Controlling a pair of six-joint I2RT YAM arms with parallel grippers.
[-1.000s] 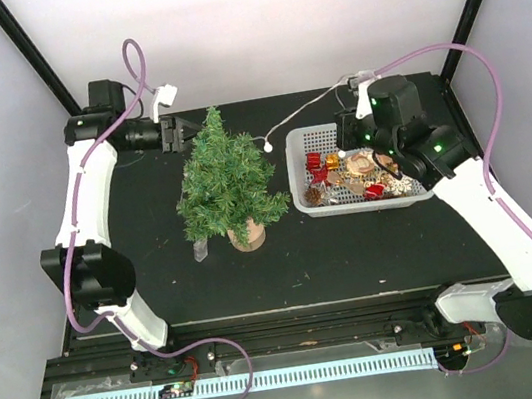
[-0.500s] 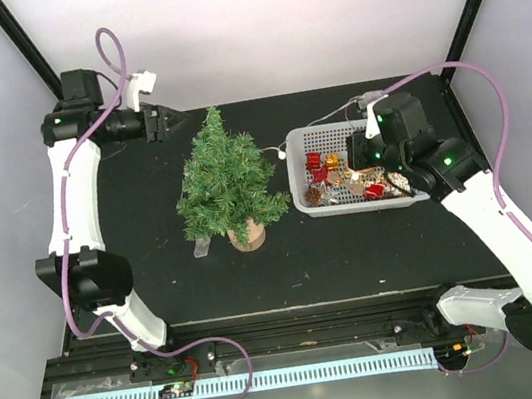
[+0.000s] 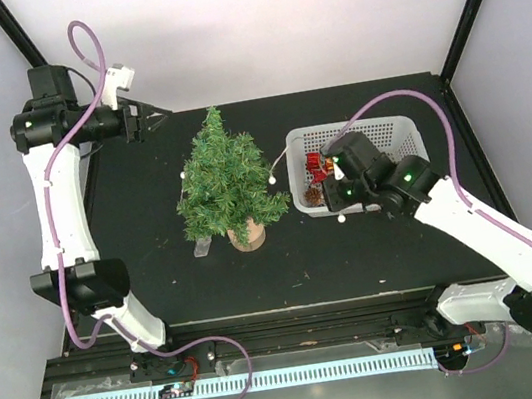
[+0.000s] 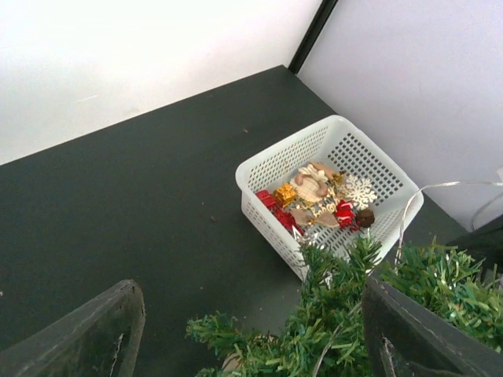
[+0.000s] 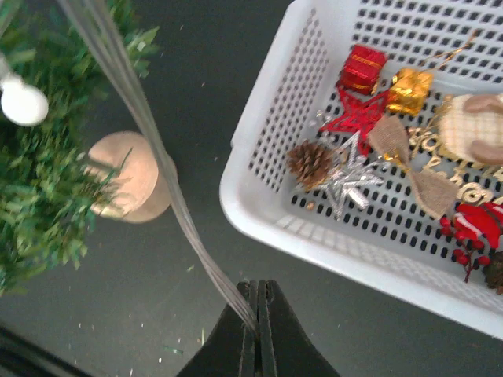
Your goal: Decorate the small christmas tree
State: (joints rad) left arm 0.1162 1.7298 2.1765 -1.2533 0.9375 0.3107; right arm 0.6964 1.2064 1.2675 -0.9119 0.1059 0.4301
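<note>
**Right claw clenched on the light wire, tree upright beside the basket**

My right claw (image 5: pixel 257 300) is clamped tight on a thin, silvery wire (image 5: pixel 157 161). Its black fingers meet with no gap, just in front of the basket's near left corner. From my wrist camera the wire looks like several fine strands running together. It runs up and away to the tree, where a round, milky white bulb (image 5: pixel 22 100) sits among the needles.

The tree (image 3: pixel 226 181) stands upright near the middle of the matte black table (image 3: pixel 374 243), just left of the basket. It is a bristly, dark green cone on a round, tan wooden stump (image 5: pixel 130 177).

The basket (image 5: pixel 267 133) is white plastic, round-cornered, with perforated walls and floor. Inside lie a scaly brown pinecone (image 5: pixel 309 163), a glittery silver star (image 5: pixel 350 181), a red box (image 5: pixel 361 68), a gold box (image 5: pixel 409 90) and a coarse burlap bow (image 5: pixel 405 157).

My left claw (image 3: pixel 153 122) hangs high beyond the tree's far left side, fingers spread wide and gripping nothing.

A small pale object (image 3: pixel 199 245) lies by the stump. I cannot make out what it is from the top view.
</note>
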